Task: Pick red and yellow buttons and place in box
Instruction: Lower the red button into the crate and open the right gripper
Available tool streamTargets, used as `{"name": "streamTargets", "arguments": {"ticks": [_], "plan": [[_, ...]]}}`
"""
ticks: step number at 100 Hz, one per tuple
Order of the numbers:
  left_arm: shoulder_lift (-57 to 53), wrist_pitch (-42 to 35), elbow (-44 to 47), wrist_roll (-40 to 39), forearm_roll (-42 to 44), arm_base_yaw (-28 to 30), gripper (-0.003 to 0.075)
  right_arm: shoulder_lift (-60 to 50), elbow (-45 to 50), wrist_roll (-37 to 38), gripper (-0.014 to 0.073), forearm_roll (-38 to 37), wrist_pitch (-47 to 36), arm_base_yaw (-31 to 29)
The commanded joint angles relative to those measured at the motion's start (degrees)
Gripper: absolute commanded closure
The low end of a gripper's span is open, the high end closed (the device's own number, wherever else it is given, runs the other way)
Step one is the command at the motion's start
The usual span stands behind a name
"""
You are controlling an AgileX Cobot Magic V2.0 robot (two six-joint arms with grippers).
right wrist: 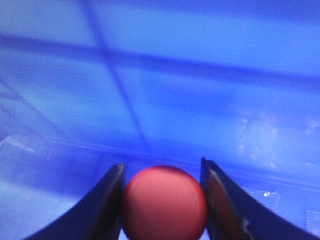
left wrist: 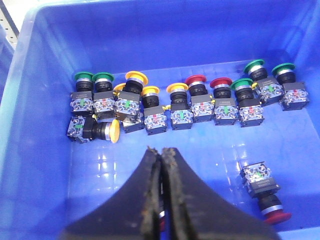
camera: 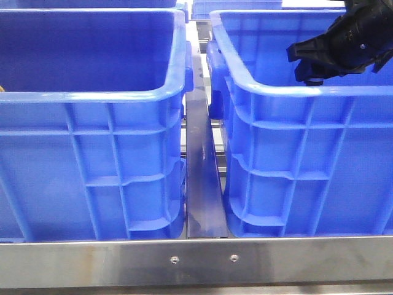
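At the near edge of the counter point(camera: 196, 261) a bare metal rail with 2 screws runs the full width, and just behind it stand 2 deep blue crates side by side, split by a narrow metal channel running away toward the far edge. The left crate point(camera: 92, 98) fills the near left part, its ribbed wall facing forward; the front view shows none of its floor. The box point(camera: 295, 166) takes the near right part, thick rim rolled outward. Above its near rim, toward the right edge, hangs the right claw point(right wrist: 162, 200), black and angled down; in its wrist view the 2 fingers are clamped on the rounded cap of a red button point(right wrist: 164, 202), held over the blurred blue interior of the box. The left claw point(left wrist: 161, 195) cannot be seen from the front; its wrist view shows the fingers pressed together with nothing visible between them, poised over a blue crate floor point(left wrist: 200, 150) strewn with push-buttons. Nearest that claw lies a tipped red-capped button point(left wrist: 265, 192), apart from the rest. Beyond it a crowded row point(left wrist: 185, 100) stretches across the floor: green caps at both ends, yellow caps left of centre with 1 toppled yellow button point(left wrist: 92, 129), and 2 red caps right of centre
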Motion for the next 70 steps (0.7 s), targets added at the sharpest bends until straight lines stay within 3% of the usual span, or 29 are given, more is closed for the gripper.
{"name": "streamTargets", "arguments": {"ticks": [1, 26, 53, 70], "plan": [[-0.04, -3.94, -1.61, -0.69, 1.20, 0.17, 0.0739, -1.84, -0.28, -0.56, 0.0372, 0.56, 1.05, -0.28], [-0.04, -4.16, -1.61, -0.69, 1.20, 0.17, 0.0739, -1.89, 1.78, -0.56, 0.0282, 2.06, 1.24, -0.28], [-0.04, -4.68, -1.61, -0.69, 1.20, 0.17, 0.0739, -2.25, 2.05, -0.56, 0.0263, 2.46, 2.79, -0.28], [-0.04, -4.89, -1.61, -0.69, 1.20, 0.17, 0.0739, -3.25, 2.05, -0.56, 0.0146, 2.46, 2.67, -0.28]]}}
